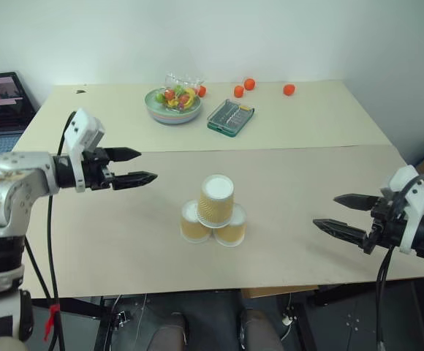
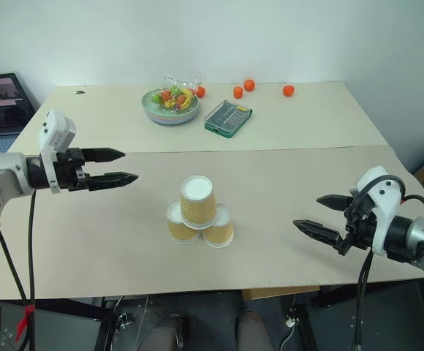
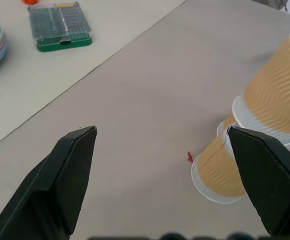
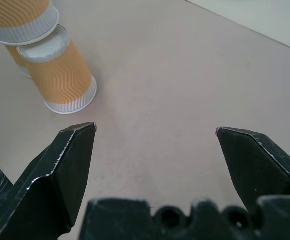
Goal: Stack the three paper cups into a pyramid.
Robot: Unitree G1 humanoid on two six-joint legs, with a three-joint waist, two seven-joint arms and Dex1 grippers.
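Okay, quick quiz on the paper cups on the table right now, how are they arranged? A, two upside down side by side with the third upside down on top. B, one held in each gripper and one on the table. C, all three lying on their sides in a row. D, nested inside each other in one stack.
A: two paper cups stand base-up side by side, the third cup sits on top, and both grippers are open and apart from them.

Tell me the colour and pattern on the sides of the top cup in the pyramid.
Yellow-orange with wavy ripple lines, white at base and rim. The top cup shows it best in the left wrist view.
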